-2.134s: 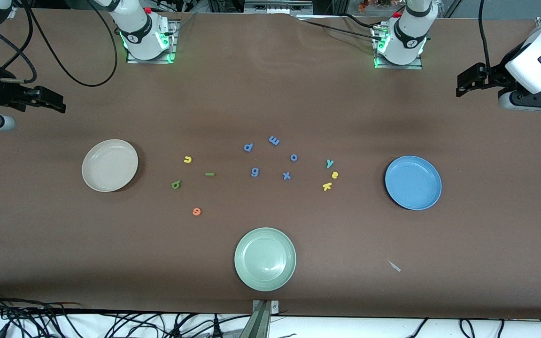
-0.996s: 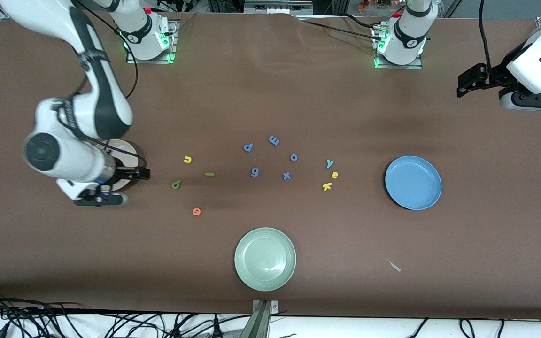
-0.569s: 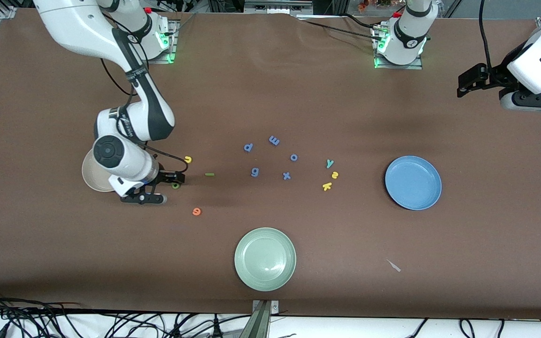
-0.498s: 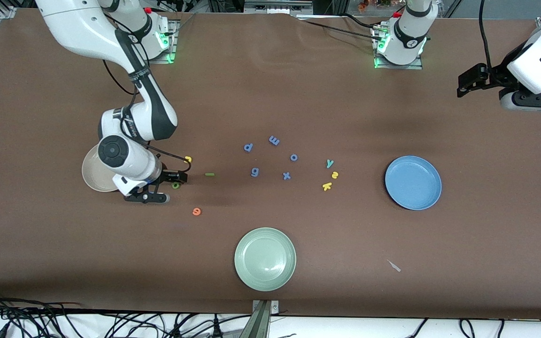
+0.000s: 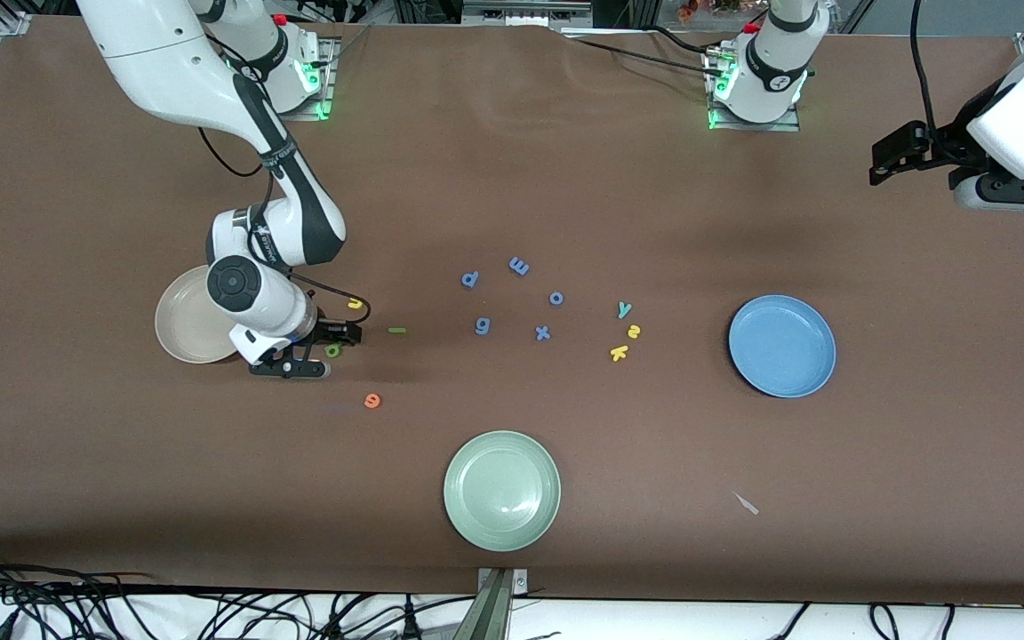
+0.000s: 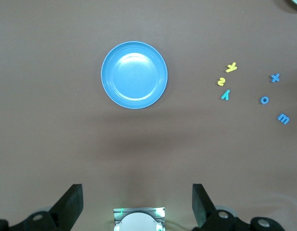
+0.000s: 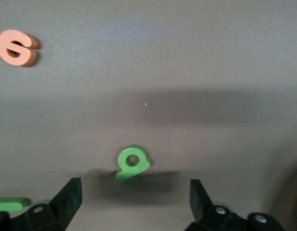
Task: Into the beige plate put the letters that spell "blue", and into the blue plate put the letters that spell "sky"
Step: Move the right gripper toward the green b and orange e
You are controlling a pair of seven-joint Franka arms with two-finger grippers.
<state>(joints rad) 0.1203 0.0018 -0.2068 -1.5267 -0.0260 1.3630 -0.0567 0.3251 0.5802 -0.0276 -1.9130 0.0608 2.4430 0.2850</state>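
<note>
My right gripper (image 5: pixel 340 335) hangs open low over the dark green b (image 5: pixel 332 350), just beside the beige plate (image 5: pixel 183 324), which the arm partly hides. In the right wrist view the b (image 7: pixel 132 162) lies flat between and slightly ahead of the open fingers (image 7: pixel 67 198), untouched. Around it lie the yellow u (image 5: pixel 355 303), green l (image 5: pixel 397 331) and orange e (image 5: pixel 372 401). The teal y (image 5: pixel 624 309), yellow s (image 5: pixel 634 332) and yellow k (image 5: pixel 619 353) sit close together near the blue plate (image 5: pixel 781 346). My left gripper (image 5: pixel 887 156) waits open and empty above the left arm's end of the table.
Blue-violet letters lie mid-table: p (image 5: pixel 470 279), m (image 5: pixel 519 265), o (image 5: pixel 556 299), g (image 5: pixel 483 326), x (image 5: pixel 543 333). A pale green plate (image 5: pixel 501 490) sits nearest the front camera. A small pale scrap (image 5: pixel 746 503) lies toward the left arm's end.
My right arm swung in from the table's end, passed over the beige plate and came down over the green b, fingers still open. The left arm barely moved. No letter has shifted.
</note>
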